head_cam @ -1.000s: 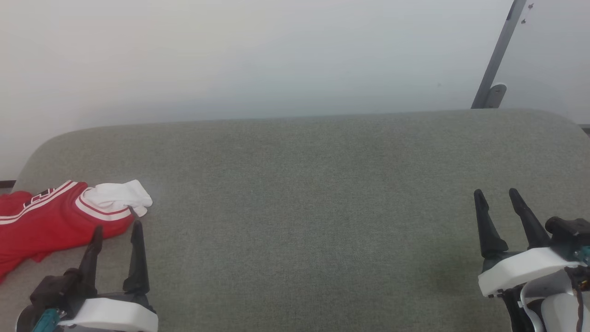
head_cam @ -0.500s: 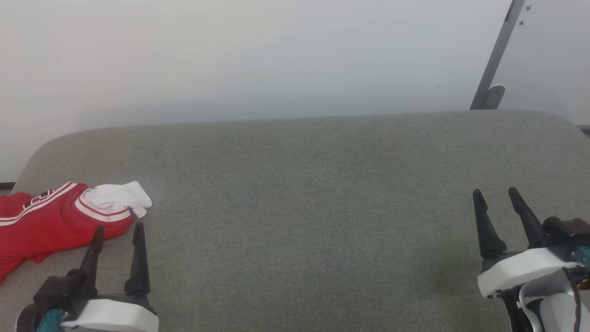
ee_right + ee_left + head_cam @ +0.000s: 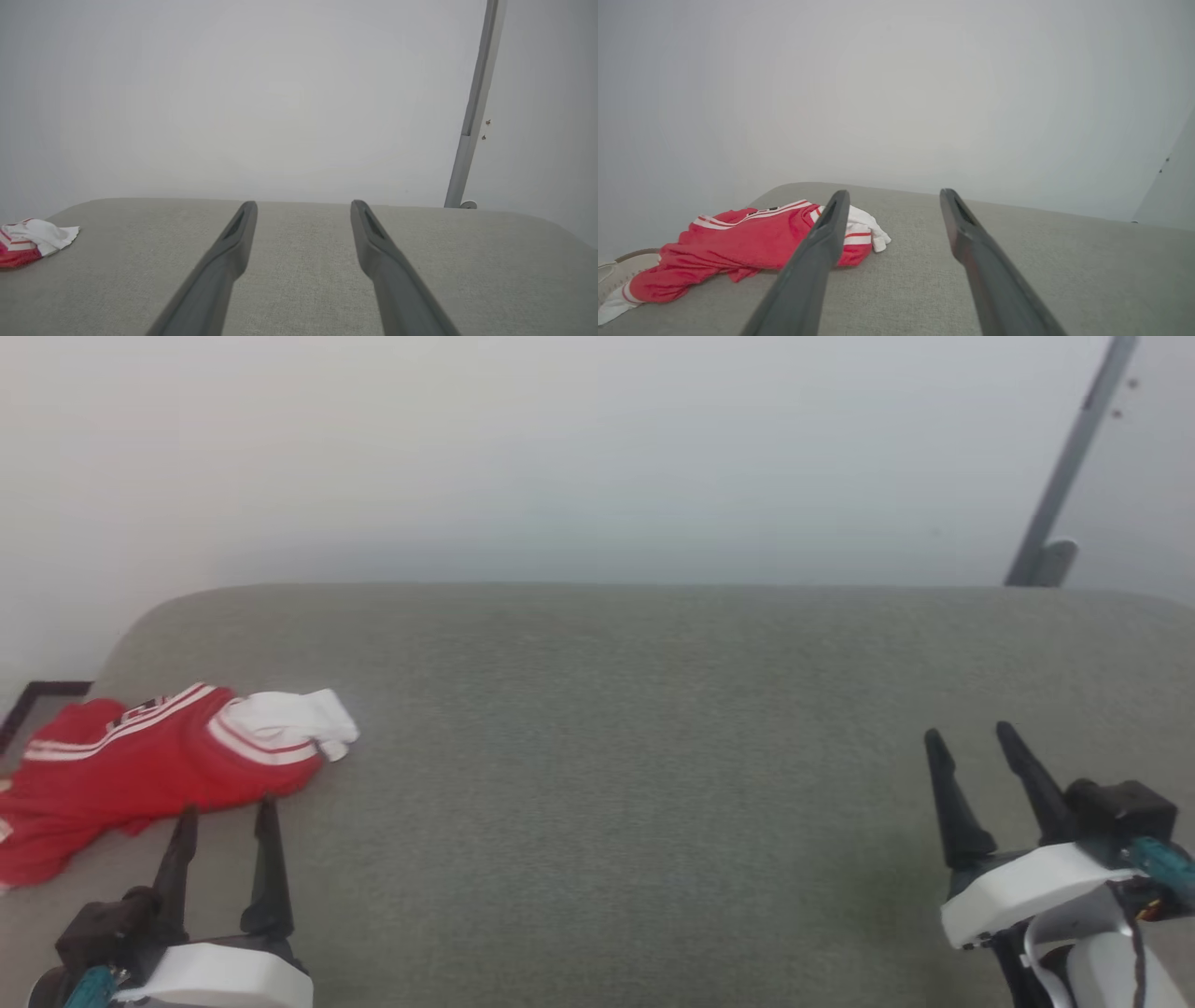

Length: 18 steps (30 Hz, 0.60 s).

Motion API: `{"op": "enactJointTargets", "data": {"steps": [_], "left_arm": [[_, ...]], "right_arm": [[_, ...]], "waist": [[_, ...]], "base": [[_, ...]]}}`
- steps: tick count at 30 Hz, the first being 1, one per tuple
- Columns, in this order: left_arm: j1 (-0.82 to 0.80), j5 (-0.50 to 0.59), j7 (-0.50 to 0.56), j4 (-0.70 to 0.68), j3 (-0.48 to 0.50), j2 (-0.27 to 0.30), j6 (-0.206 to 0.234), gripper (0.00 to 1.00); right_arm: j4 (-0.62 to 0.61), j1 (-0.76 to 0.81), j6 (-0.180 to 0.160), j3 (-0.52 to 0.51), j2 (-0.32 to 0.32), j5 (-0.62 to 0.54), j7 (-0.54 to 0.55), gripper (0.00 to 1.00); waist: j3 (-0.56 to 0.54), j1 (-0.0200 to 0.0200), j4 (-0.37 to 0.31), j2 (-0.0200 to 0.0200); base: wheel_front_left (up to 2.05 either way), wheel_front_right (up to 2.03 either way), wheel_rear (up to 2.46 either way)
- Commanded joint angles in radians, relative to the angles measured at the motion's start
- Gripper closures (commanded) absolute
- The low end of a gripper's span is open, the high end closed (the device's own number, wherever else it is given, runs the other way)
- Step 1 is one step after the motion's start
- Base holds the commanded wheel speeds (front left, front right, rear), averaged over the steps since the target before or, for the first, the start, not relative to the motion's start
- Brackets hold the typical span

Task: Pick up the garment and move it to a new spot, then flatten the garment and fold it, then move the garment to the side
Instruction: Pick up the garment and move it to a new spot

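The garment point(image 3: 168, 765) lies crumpled at the left end of the grey cloth-covered surface point(image 3: 607, 756). Its red body is bunched in loose folds, and a white sleeve point(image 3: 294, 723) with red and white striped trim points toward the middle of the surface. The left end effector point(image 3: 229, 807) sits at the near left edge with its two dark fingers spread apart and nothing between them. The fingertips come just short of the near edge of the garment, and whether the left tip touches the cloth cannot be told. In the left wrist view the garment lies ahead and to the left of the fingers, with the left finger crossing in front of the sleeve. The right end effector point(image 3: 967, 731) is at the near right of the surface, well apart from the garment. Its fingers are also spread and hold nothing, and bare cloth lies ahead of them. A pale wall point(image 3: 560, 457) rises behind the surface, and a slanted grey metal bar point(image 3: 1074, 457) stands against it at the far right.
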Motion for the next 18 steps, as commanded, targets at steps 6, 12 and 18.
{"op": "enactJointTargets", "data": {"steps": [6, 12, 18], "left_arm": [[0.002, -0.010, 0.013, -0.004, 0.020, 0.008, 0.026, 0.00], [0.022, -0.017, 0.026, -0.025, 0.032, 0.018, 0.041, 0.00], [0.039, -0.023, 0.048, -0.049, 0.043, 0.033, 0.050, 0.00]], "right_arm": [[0.009, -0.014, 0.000, 0.064, 0.011, 0.001, 0.007, 0.00], [0.027, -0.024, 0.000, 0.113, 0.022, 0.008, 0.005, 0.00], [0.045, -0.041, 0.000, 0.165, 0.037, 0.013, -0.002, 0.00]], "waist": [[-0.032, -0.0001, 0.118, 0.0000], [-0.047, -0.0001, 0.194, 0.0000], [-0.061, -0.0001, 0.276, 0.0000]], "base": [[0.00, 0.00, 0.00], [0.00, 0.00, 0.00], [0.00, 0.00, 0.00]]}}
